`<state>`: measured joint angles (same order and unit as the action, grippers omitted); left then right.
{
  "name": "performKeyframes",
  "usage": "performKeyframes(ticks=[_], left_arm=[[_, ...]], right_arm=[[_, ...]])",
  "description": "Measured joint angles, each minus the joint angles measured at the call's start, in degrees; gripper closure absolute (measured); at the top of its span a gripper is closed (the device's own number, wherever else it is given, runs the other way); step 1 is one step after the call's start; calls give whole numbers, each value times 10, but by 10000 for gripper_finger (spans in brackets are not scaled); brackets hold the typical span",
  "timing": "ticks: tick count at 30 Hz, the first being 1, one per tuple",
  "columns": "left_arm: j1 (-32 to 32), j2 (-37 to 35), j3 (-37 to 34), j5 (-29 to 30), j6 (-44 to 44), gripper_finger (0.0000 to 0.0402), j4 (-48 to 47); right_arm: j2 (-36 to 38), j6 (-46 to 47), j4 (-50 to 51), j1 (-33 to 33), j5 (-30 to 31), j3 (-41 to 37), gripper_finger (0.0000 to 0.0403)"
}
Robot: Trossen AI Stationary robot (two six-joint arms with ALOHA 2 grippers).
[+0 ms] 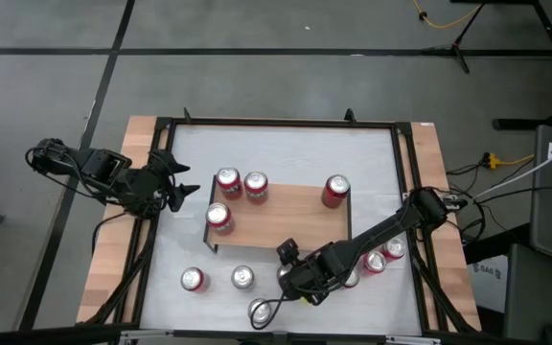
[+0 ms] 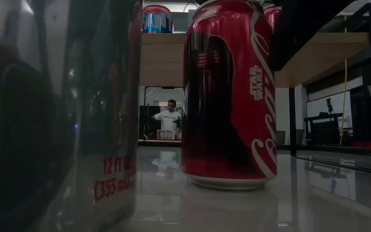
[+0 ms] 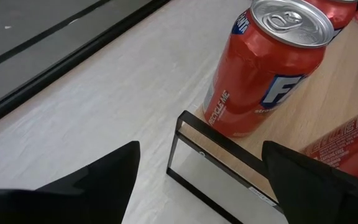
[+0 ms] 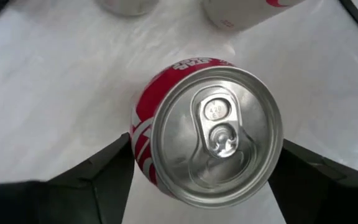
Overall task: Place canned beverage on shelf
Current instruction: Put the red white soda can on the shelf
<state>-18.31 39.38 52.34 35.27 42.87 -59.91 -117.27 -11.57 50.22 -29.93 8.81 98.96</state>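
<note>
Closing on a red can (image 4: 207,134) near the tabletop's front edge, the right gripper (image 4: 207,186) has a dark finger on each side of it; silver lid with pull tab faces the wrist camera, "STAR WARS" partly readable on the rim band. In the low view the same branding shows on a red Coca-Cola can (image 2: 230,96) with white script, standing upright on the white tabletop (image 2: 314,193); a blurred can (image 2: 76,116) at the very front fills that view's left side, "12 FL OZ (355 mL)" legible, rest too dark to read. More cans, red and silver, stand loose along the front edge (image 1: 193,279), (image 1: 242,278), and two by the right edge, partly hidden under the right arm. The shelf (image 1: 286,216) sits mid-tabletop, light wood top, black frame, carrying four cans: three at its left end, one at its far right corner (image 1: 335,191). The left gripper (image 3: 197,180) hovers off the shelf's left end, fingers spread, holding nothing, facing a can (image 3: 263,68) with "RECYCLE ME" and a cut-off blue-white logo starting "F". Beyond the table a person (image 2: 169,117) in white, small and unclear.
</note>
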Motion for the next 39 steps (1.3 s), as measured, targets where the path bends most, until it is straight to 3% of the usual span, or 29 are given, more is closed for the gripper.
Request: performKeyframes(ticks=[12,39], left_arm=[[0,0,0,0,0,74,0],[0,0,0,0,0,74,0]], right_arm=[[0,69,3,-1,29,0,104],[-2,100,-6,-1,41,7,113]])
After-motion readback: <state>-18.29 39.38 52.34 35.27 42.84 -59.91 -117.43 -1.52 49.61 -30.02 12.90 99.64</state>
